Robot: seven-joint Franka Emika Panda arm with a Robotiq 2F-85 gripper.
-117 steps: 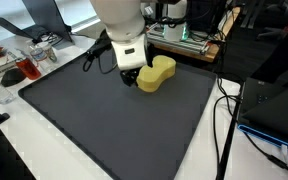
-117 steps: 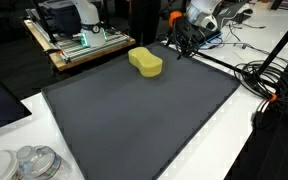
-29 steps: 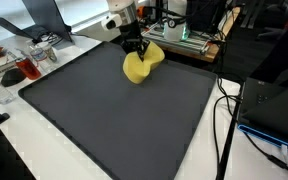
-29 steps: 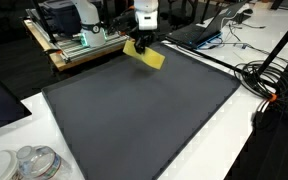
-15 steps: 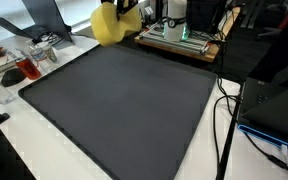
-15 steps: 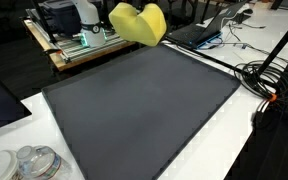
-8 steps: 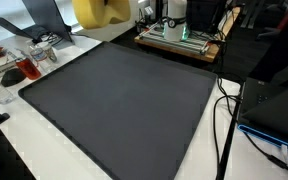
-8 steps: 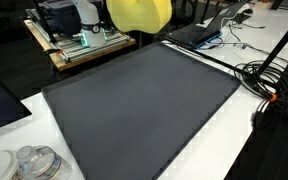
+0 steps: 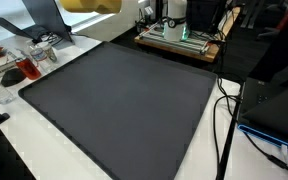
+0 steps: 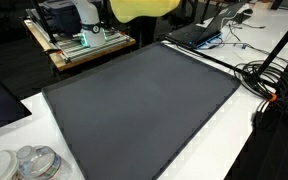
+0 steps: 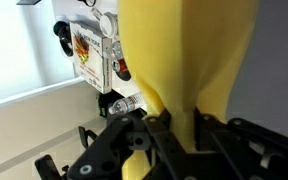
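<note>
**Yellow sponge pinched and held high above the mat**

My gripper (image 11: 172, 128) has its fingers (image 11: 109, 150) drawn in narrow, clamped on the lower part of a yellow sponge (image 11: 189, 50). The sponge fills much of the wrist view and bulges above the pinch. In both exterior views the sponge (image 9: 92, 5) (image 10: 142, 8) shows only as a yellow shape cut off by the top edge. It hangs high in the air, well apart from the dark mat (image 9: 114, 100) below. The gripper itself is out of frame in those views. The mat lies flat on a white table (image 9: 199, 160). Past its far edge stands a wooden bench (image 9: 179, 42) carrying equipment. Containers sit beside the mat, and cables (image 10: 264, 75) trail near one corner.
</note>
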